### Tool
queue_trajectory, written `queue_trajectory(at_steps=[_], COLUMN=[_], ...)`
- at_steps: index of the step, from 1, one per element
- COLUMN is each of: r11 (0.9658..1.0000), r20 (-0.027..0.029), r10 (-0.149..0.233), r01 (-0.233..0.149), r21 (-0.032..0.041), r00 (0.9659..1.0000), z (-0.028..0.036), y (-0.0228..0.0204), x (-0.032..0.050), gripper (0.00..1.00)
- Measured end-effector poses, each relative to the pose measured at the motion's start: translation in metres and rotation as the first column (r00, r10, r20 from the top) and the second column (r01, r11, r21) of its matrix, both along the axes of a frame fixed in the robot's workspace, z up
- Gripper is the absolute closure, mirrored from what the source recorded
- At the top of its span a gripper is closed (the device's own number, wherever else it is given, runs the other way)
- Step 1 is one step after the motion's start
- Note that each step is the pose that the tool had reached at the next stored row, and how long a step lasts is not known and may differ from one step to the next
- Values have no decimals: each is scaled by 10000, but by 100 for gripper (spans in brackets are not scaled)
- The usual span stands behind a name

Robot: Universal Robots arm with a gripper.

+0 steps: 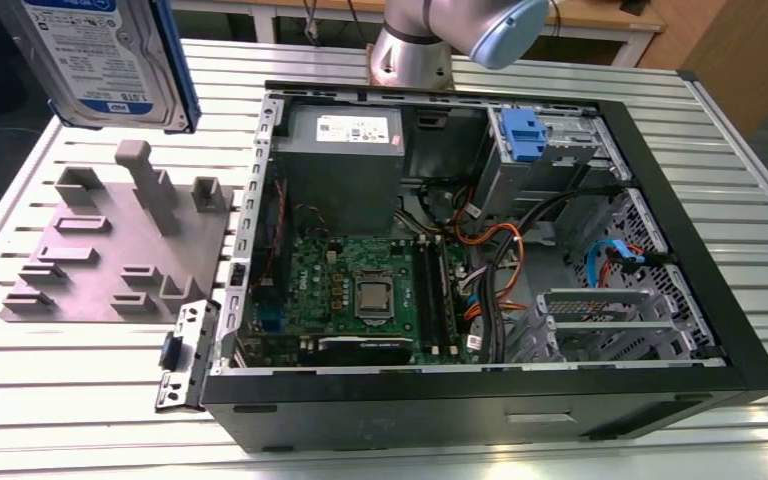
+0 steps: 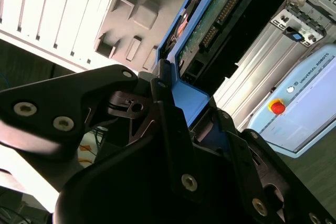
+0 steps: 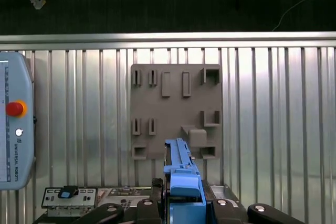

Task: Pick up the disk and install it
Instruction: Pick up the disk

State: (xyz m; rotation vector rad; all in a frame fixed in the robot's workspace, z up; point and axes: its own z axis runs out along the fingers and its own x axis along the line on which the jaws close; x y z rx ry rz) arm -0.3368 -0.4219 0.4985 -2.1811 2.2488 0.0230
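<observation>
The disk, silver with a white-and-blue label and a blue carrier frame, hangs upright in the air at the exterior view's upper left, above the grey holder plate. In the first wrist view its blue edge points down toward that plate. The second wrist view shows the disk's green circuit board. My gripper is shut on the disk, its black fingers clamped against the blue frame on both sides.
An open computer case lies on the slatted metal table at the exterior view's right, with a drive bay and blue latch, a grey power supply and cables. The arm's base stands behind it. A teach pendant lies beside the plate.
</observation>
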Motion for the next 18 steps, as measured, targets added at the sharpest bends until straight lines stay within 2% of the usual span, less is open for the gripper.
queue_trajectory(at_steps=[8, 18], r11=[10000, 10000], r20=[-1, -2], r10=[0, 1], r01=[0, -1], r21=[-1, -1], r00=[10000, 10000], z=[0, 1], y=[-5, -6], x=[89, 110], gripper=[63, 63])
